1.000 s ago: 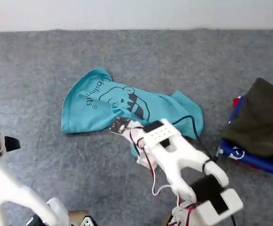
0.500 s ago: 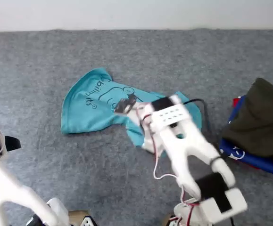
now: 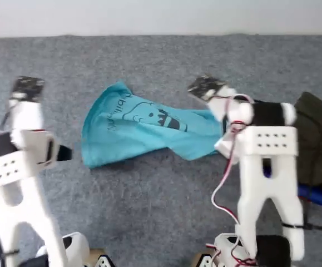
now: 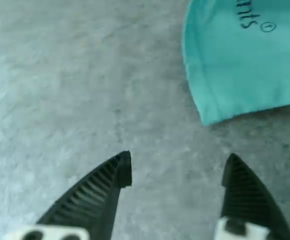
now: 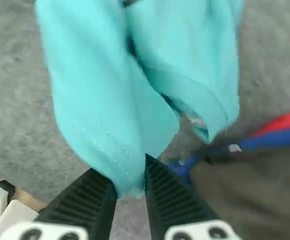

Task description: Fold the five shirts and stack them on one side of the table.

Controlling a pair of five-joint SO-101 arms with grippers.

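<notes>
Two sets: right fingers (image 5: 92, 200) pinch the teal shirt (image 3: 144, 130), centre right; left fingers (image 4: 99, 185) spread over the table (image 3: 149, 222); best, probably, to seize the shirt's lower-left corner, then stretch flat.

Soft, even light; faint shadow beneath the shirt (image 3: 144, 136).

passable — table (image 3: 149, 211) front | blocked — teal shirt (image 3: 144, 128) centre, folded stack (image 3: 319, 139) right edge
</notes>
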